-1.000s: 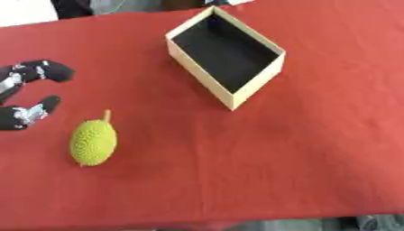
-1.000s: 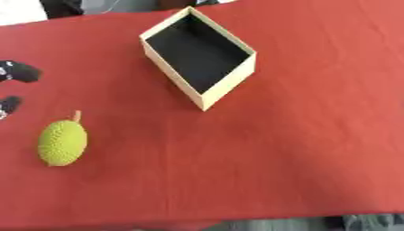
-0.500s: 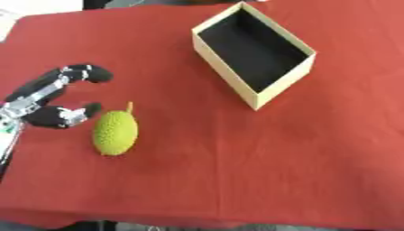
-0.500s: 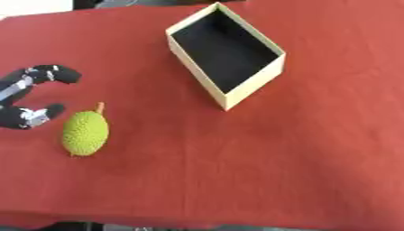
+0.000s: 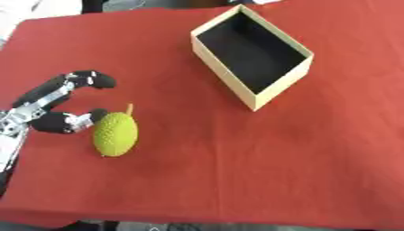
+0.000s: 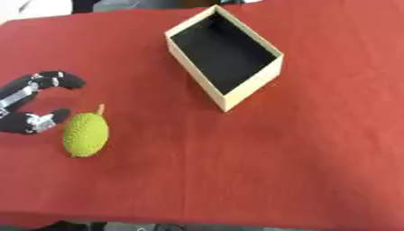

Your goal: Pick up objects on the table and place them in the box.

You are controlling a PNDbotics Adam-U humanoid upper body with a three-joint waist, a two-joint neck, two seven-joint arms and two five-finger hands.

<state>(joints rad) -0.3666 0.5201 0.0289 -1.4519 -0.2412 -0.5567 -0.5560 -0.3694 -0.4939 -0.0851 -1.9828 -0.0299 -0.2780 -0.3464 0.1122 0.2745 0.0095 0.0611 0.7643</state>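
A red cloth covers the table [image 5: 236, 180], and on its left part lies the green bumpy fruit [image 5: 115, 134], on its side with the stem pointing away, well apart from the empty open box [image 5: 251, 55] it is probably bound for. The left hand [image 5: 49, 108] sits just beside the fruit, fingers and thumb spread in an open curve around nothing, the thumb tip just short of the rind, seemingly set for a side grasp.

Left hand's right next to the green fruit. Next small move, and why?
Probably bring the open left hand down round the green fruit. The hand lies open beside the fruit's left side, thumb tip just off its skin, fingers arched above and not yet round it. The fruit rests on the red table; the box is empty.
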